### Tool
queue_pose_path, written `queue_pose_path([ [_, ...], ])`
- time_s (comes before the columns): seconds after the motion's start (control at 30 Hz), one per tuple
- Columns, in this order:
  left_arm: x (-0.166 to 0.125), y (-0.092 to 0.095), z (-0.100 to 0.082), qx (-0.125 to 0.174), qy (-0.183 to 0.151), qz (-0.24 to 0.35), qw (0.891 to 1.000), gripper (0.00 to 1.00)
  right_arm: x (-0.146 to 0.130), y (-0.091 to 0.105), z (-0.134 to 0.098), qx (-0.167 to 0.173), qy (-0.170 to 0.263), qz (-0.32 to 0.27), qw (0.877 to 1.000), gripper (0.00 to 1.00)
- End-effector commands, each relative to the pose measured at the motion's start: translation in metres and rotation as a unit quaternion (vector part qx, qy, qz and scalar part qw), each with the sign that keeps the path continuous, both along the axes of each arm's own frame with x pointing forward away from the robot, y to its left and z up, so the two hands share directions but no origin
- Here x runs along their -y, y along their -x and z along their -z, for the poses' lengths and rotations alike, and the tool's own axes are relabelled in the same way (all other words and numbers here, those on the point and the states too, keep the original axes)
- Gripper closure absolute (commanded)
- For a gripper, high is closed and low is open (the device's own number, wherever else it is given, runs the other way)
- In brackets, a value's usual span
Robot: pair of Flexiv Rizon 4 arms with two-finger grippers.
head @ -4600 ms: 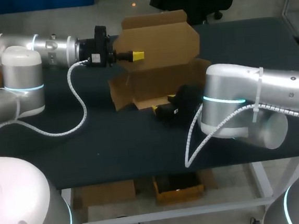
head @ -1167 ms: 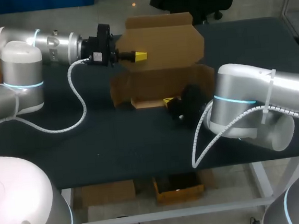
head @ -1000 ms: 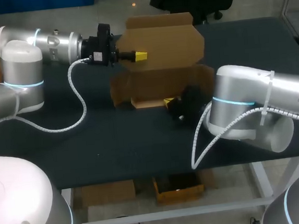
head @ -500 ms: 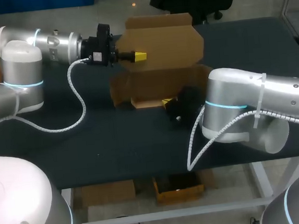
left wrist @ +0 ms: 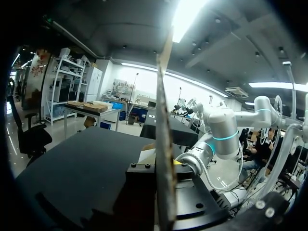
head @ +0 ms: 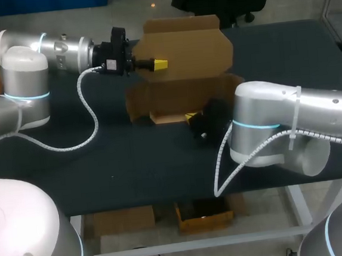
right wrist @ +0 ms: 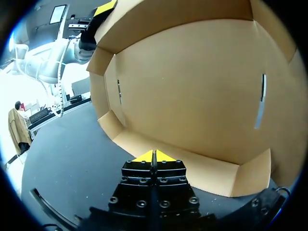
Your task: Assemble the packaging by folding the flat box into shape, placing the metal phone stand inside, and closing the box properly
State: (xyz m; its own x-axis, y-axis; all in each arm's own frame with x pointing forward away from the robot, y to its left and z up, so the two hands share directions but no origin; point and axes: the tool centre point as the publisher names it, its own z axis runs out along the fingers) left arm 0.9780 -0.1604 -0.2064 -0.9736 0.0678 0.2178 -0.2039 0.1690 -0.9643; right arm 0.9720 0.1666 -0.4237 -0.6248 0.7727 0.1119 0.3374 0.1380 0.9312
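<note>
- The left arm (head: pixel 28 74) comes in level over the table (head: pixel 102 164). The left fingers (head: pixel 160 63) are clamped on the left edge of the lid (head: pixel 182 46), one on each face. In the left wrist view the cardboard runs edge-on between them.
- The box (head: pixel 180 94) sits at the middle of the table, towards its far side. It is only half formed: the lid stands upright, the side flaps splay outward, and the front flap (head: pixel 169 118) lies low along the near side.
- The phone stand shows in no view, so I cannot say where it is.
- The right arm (head: pixel 278 124) reaches in low from the right. The right fingers (right wrist: pixel 145 157) are clenched tip to tip on nothing, and they sit just at the front flap, pointing into the open box.
- Risk, left: the grip takes only a thin edge of the lid. A pull or twist there could crease the cardboard, tear it at the fold, or let it slip free and drop.
- Risk, middle: only the lid is gripped, and the base just rests on the table. A shove from the front could slide or tip the whole box instead of raising the flap.
- Risk, right: closed tips pressing on a small spot may dent the flap or ride over it, leaving the wall unfolded and the slots misaligned.
</note>
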Motion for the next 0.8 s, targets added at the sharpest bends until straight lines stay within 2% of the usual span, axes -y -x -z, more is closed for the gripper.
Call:
queue_pose_path([
  [0.03,-0.0006,-0.0004,0.0026,-0.001,0.002,0.003,1.000,1.00,-0.0025,0.0005,0.0014,0.002,0.001,0.003,1.000,1.00],
  [0.8,0.0014,0.0075,0.0103,-0.011,0.006,0.007,1.000,1.00,-0.0027,0.0011,0.0018,0.000,0.001,0.002,1.000,1.00],
])
